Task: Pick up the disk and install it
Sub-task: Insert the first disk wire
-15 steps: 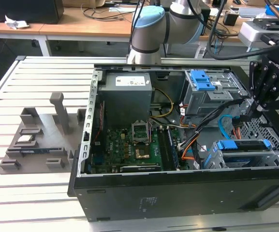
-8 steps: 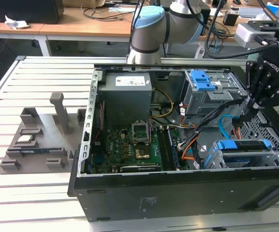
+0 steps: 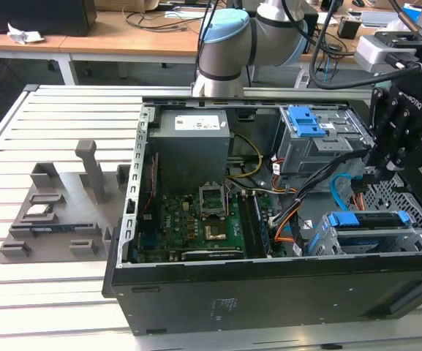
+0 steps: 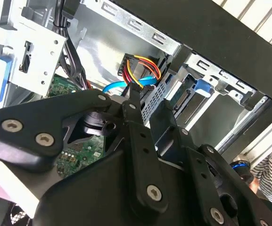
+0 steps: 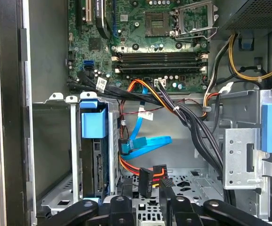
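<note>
**A:** First wrist view, nearest the lens: the claw (image 5: 147,209) hangs with its fingers (image 5: 119,206) apart. Bare grille shows in the gap, so it's holding nothing.

**B:** Same story in the exterior view, where the claw (image 3: 379,170) hovers above the case's drive end. And the disk?

**A:** The disk (image 5: 99,174) stands on edge in the lower drive cage (image 5: 55,197), with its blue frame tab on top. From outside, that blue frame (image 3: 364,221) lies along the cage's top.

**B:** How does it handle?

**A:** I'd judge it rigid, fairly hefty and shock-sensitive, with slick metal faces. The blue plastic frame looks like the safer place to hold.

**B:** Anything in the way?

**A:** A black power plug (image 5: 145,181) on orange and red wires dangles just beside the disk's connector edge. A blue data cable (image 5: 147,143) loops above it. Past those sits the motherboard (image 5: 140,28), well apart.
</note>
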`<state>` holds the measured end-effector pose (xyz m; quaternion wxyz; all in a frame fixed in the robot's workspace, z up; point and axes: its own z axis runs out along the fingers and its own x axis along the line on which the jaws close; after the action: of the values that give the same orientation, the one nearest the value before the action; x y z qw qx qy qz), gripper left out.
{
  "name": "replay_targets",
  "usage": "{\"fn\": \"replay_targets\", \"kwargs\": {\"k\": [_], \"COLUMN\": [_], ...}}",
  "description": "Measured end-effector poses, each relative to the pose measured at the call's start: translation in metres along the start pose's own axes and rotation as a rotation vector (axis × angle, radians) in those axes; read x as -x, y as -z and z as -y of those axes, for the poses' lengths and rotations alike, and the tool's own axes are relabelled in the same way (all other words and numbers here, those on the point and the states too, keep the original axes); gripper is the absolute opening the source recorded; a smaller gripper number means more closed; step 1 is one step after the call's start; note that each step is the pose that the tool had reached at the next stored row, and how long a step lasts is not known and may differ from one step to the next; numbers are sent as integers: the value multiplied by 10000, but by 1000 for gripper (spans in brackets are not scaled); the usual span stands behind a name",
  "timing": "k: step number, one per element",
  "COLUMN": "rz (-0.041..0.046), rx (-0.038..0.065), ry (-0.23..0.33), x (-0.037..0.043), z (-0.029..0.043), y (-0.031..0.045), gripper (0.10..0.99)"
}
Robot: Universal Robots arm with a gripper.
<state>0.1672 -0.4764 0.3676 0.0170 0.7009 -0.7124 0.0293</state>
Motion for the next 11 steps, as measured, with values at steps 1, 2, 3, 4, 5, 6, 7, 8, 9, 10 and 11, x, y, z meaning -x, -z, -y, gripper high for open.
{"fn": "replay_targets", "kwargs": {"k": [1,2,3,4,5,6,7,8,9,10,11], "rz": [4,-1,-6,-7,-7,-7,-9,-7,-8,-8,-8], "rx": [1,1,0,0,0,0,0,0,0,0,0], "ry": [0,1,2,1,0,1,0,1,0,0,0], "x": [1,2,3,4,5,7,10,10,10,10,10], "z": [-2,-4,-6,-7,-9,-10,-12,-12,-12,-12,-12], "y": [-8,-20,-39,-57,-84,-100,-154,-156,-156,-156,-157], "gripper": [361,361,361,361,361,361,361,216,173,169,169]}}
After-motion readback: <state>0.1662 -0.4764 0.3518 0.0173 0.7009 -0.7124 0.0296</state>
